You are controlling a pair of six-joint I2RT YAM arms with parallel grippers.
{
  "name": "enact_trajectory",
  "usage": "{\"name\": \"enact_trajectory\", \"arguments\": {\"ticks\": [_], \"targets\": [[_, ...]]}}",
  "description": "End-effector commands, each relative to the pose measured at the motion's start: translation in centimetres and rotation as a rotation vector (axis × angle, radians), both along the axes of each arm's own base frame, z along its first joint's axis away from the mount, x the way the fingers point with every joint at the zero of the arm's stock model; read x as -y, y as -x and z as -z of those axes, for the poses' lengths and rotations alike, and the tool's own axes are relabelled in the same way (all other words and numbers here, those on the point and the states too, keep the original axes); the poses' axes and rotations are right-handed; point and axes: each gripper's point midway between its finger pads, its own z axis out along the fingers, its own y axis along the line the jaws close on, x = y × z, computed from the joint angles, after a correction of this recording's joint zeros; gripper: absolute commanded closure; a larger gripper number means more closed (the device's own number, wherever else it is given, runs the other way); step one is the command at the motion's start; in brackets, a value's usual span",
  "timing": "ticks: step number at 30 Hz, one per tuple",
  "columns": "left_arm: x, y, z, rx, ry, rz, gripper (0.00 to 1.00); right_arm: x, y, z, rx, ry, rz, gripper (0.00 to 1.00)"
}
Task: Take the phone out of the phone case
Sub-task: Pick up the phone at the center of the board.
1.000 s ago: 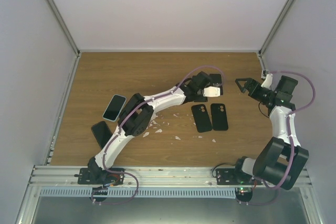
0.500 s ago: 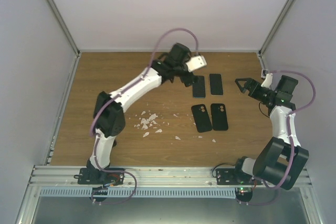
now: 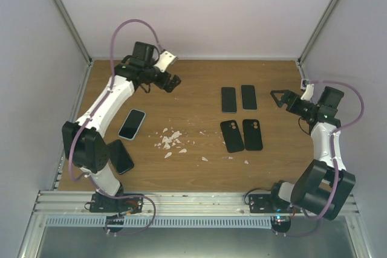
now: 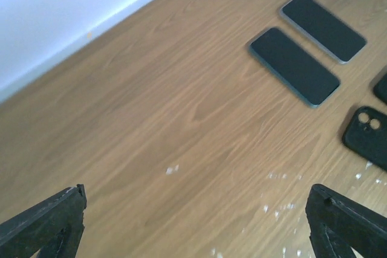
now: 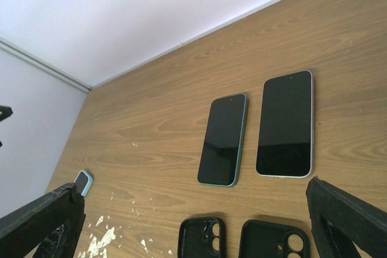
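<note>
Two bare dark phones (image 3: 228, 99) (image 3: 248, 96) lie side by side right of centre, with two empty black cases (image 3: 232, 135) (image 3: 252, 134) just in front of them. A phone in a light blue case (image 3: 132, 124) lies face up at the left, and a black cased phone (image 3: 120, 156) lies nearer, partly under the left arm. My left gripper (image 3: 172, 82) hangs open and empty over bare wood at the back left. My right gripper (image 3: 279, 98) stands open and empty just right of the bare phones (image 5: 224, 139) (image 5: 285, 123).
White crumbs (image 3: 170, 141) are scattered on the wooden table mid-left. White walls close the back and both sides, with metal posts in the corners. The left wrist view shows bare wood, with the two phones (image 4: 294, 66) at upper right.
My left gripper opened by the bare phones, leaving a second one beside the first, then the arm swung far to the back left. The right arm has not moved.
</note>
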Motion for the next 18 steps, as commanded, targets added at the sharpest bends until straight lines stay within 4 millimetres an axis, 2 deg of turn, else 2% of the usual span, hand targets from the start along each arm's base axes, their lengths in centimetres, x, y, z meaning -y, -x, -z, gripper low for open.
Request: {"name": "enact_trajectory", "arguments": {"ticks": [1,4,11,18], "targets": [[-5.1,1.7,-0.2,-0.058,0.058,-0.112,0.01,0.0,-0.2,-1.0,0.031,-0.002,-0.020,0.01],[-8.4,3.0,1.3,-0.123,0.045,-0.183,0.01,0.0,-0.2,-1.1,0.038,0.000,-0.023,0.00],[-16.3,6.9,7.3,-0.282,0.028,-0.350,0.01,-0.2,0.0,-1.3,0.050,-0.001,-0.026,0.00],[-19.3,10.1,13.1,-0.389,-0.054,-0.428,0.01,-0.4,0.3,-1.6,0.064,-0.002,-0.024,0.00]]}}
